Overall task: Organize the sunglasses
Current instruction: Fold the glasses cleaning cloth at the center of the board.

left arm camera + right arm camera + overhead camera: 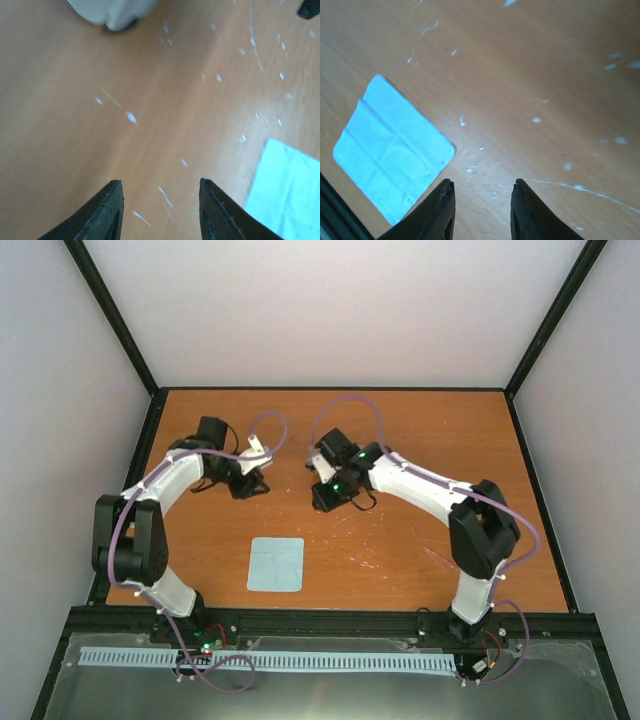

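1. Top external view: no sunglasses show, only faint scratches right of the cloth (276, 564)
2. Left gripper (160, 185), right gripper (482, 182): jaws parted, empty
3. Risk: mistaking those scratches for sunglasses, jaws close on bare table (400, 420)

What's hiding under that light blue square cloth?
The pale blue square cloth lies flat, with fold creases, on the orange-brown wooden table. No bump shows, but the cloth covers whatever is beneath, so I cannot see there.

Each arm (170, 480) has white links (412, 480), black joints (484, 532), purple cables (350, 400), green lights (337, 487) and black tapered fingers (107, 212).
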Robot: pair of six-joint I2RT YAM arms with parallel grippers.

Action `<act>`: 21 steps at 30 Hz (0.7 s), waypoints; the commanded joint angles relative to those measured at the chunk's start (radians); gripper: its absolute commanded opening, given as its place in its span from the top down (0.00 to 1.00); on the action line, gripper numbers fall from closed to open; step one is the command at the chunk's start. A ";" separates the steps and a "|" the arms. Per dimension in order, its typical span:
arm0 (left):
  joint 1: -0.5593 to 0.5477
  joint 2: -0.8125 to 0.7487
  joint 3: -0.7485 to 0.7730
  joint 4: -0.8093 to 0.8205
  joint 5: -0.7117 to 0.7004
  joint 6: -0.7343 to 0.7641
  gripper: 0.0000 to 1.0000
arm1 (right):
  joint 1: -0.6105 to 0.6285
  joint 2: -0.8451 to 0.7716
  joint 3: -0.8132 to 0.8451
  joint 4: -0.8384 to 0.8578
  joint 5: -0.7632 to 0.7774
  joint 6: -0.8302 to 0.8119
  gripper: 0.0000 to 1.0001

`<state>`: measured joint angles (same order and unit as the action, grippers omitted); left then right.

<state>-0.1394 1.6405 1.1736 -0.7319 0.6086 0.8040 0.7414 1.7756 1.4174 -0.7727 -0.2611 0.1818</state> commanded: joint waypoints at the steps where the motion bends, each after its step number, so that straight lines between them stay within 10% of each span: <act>1: 0.004 -0.116 -0.134 -0.009 -0.087 0.061 0.58 | 0.089 0.074 0.022 -0.044 -0.062 -0.015 0.68; 21: 0.162 -0.274 -0.350 0.116 -0.139 -0.137 0.62 | 0.173 0.318 0.175 -0.167 -0.050 -0.071 0.75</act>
<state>0.0071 1.3888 0.8291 -0.6502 0.4747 0.7006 0.9047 2.0621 1.5692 -0.9081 -0.3260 0.1253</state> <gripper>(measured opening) 0.378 0.248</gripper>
